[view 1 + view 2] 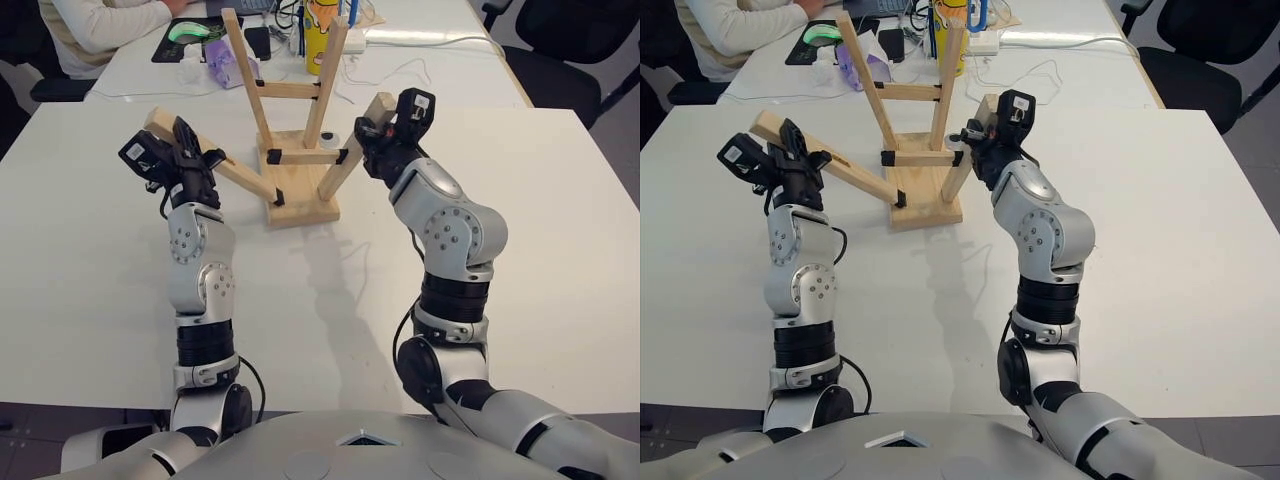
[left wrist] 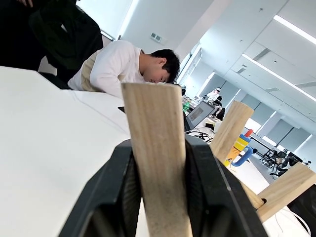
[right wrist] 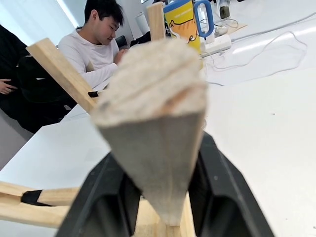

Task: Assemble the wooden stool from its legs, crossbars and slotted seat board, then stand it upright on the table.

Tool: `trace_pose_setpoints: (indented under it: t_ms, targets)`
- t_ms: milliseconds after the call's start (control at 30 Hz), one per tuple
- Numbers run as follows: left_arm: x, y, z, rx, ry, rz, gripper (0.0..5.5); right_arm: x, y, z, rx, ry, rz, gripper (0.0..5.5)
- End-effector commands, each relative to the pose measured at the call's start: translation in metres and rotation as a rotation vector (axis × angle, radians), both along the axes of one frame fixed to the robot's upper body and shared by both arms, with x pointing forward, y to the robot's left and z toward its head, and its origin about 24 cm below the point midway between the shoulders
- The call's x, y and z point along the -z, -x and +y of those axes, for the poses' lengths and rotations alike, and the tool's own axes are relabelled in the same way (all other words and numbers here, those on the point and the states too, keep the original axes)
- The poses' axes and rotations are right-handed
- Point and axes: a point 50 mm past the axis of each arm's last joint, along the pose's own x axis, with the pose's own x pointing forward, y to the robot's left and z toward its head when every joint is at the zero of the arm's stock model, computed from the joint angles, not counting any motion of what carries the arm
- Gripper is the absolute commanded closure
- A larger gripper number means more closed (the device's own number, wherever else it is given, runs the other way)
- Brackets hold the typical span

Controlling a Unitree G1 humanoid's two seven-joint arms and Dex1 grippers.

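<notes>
The wooden stool stands upside down on the white table [image 1: 520, 260], its seat board [image 1: 300, 200] flat on the tabletop and its legs splayed upward. Black brackets join the crossbars [image 1: 288, 89] to the legs. My left gripper [image 1: 192, 160] is shut on the left leg [image 1: 235, 172], which slants low toward the seat; the same leg [image 2: 158, 163] rises between the black pads in the left wrist view. My right gripper [image 1: 378, 133] is shut on the right leg [image 1: 352, 158] near its top end, the leg end [image 3: 155, 118] held between the pads. Two rear legs [image 1: 246, 70] stand taller behind.
Behind the stool lie a yellow mug [image 1: 318, 30], a purple item [image 1: 220, 62], a black phone [image 1: 258, 42], cables and a power strip [image 1: 352, 40]. A seated person works at the far left. Black chairs stand beyond the right edge. Open tabletop lies in front and to both sides.
</notes>
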Motion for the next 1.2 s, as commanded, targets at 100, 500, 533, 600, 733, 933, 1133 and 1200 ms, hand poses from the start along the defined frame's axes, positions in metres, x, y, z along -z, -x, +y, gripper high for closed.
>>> trace_pose_setpoints:
  t_ms: [100, 500, 533, 600, 733, 933, 1133, 1200]
  targets:
    - [0.024, 0.012, 0.008, -0.029, -0.158, 0.114, 4.46, 0.006, 0.005, 0.002, -0.039, -0.086, 0.11, 4.43]
    - [0.05, 0.015, 0.001, -0.013, -0.275, 0.423, 4.46, -0.012, 0.002, 0.012, 0.009, 0.006, 0.007, 4.43]
    - [0.047, 0.015, 0.0, -0.024, -0.266, 0.427, 4.46, -0.015, 0.002, 0.014, 0.026, 0.019, -0.015, 4.43]
    - [0.042, 0.015, -0.004, -0.039, -0.247, 0.43, 4.46, -0.018, 0.002, 0.021, 0.046, 0.035, -0.042, 4.43]
    - [0.036, 0.014, -0.017, -0.033, -0.212, 0.465, 4.46, -0.021, 0.003, 0.035, 0.048, 0.041, -0.074, 4.43]
    - [0.034, 0.021, -0.037, -0.007, -0.286, 0.515, 4.46, -0.019, 0.007, 0.044, 0.008, 0.012, -0.054, 4.43]
    - [0.037, 0.022, -0.036, -0.031, -0.333, 0.533, 4.46, -0.015, 0.009, 0.046, -0.005, -0.002, -0.033, 4.44]
    - [0.042, 0.022, -0.033, -0.025, -0.339, 0.532, 4.46, -0.014, 0.01, 0.048, -0.013, -0.007, -0.03, 4.44]
